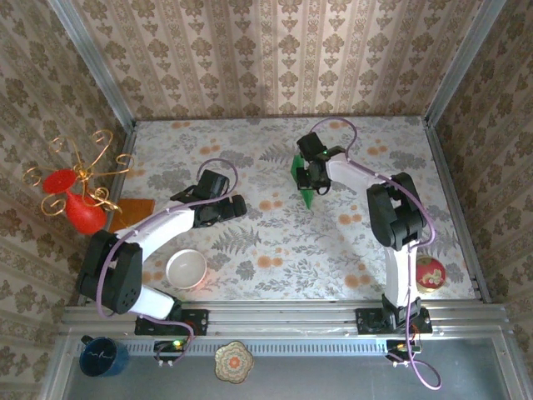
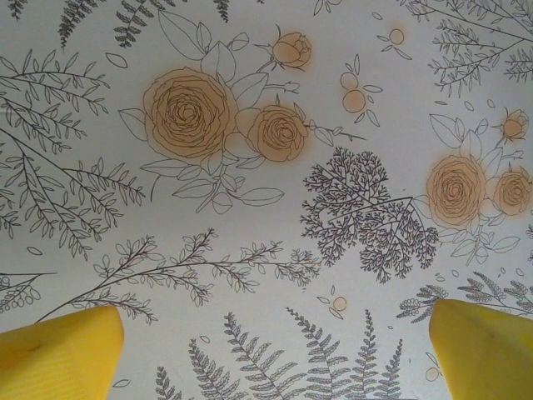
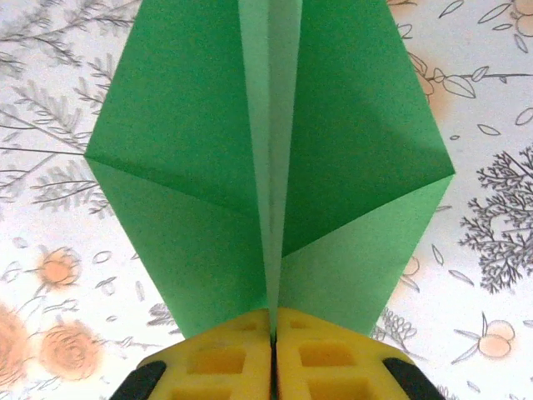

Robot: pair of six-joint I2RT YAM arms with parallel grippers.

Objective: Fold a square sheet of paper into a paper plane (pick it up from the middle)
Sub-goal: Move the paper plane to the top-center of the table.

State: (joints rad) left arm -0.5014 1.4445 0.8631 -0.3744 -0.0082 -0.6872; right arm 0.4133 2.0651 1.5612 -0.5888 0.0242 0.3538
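Mid-table, toward the far side, the paper plane [image 1: 301, 177] sits clamped along its centre fold in the right gripper [image 3: 273, 325]. The left gripper [image 2: 271, 354] hovers well apart to its left, over bare table [image 1: 275, 242]. A bowl [image 1: 186, 269] rests near the front edge, a flat sheet [image 1: 137, 208] at the left edge.

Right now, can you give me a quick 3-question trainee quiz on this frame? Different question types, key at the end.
1. True or false: the left gripper is shut on the green paper plane.
2. Where does the right gripper grip the green paper plane? A: at its centre crease. B: at a side corner. C: not at all.
3. In the top view, the white bowl sits on the table nearest the base of the ____ arm.

Key
1. False: it is open, with nothing between its fingers.
2. A
3. left
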